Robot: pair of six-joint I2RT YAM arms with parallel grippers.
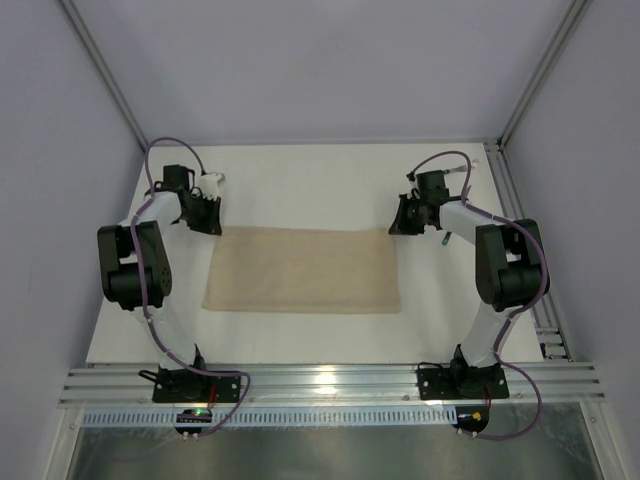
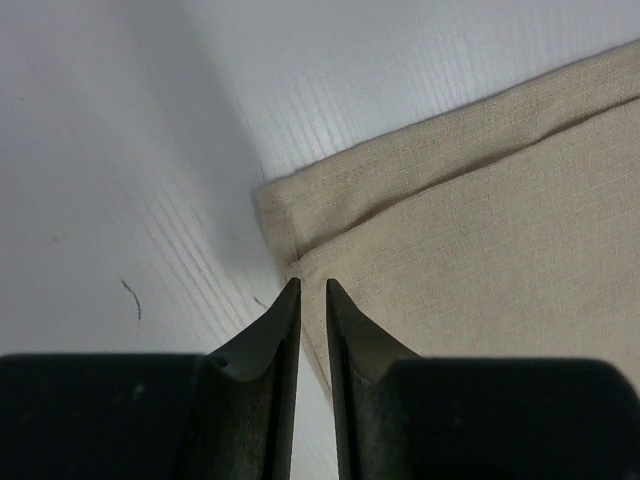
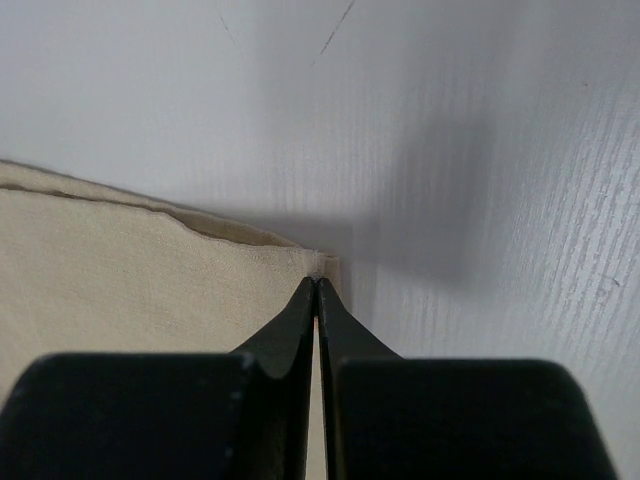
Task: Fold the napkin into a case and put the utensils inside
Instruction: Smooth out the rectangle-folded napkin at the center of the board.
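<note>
Left gripper (image 2: 312, 285): black tapered fingers stood a thin slit apart with nothing between them, tips right at the hemmed far-left corner of the napkin (image 1: 300, 270). The right gripper (image 3: 317, 282) was closed tip to tip at the far-right corner, and I couldn't tell if any cloth was pinched. The napkin was matte beige-tan woven cloth, flat, a wide rectangle in two layers mid-table between the arms, on a white table (image 1: 300, 180) with fine ribbed grain and a few scuffs, aluminium rails (image 1: 330, 380) along its near edge, pale grey walls (image 1: 300, 70) around.
</note>
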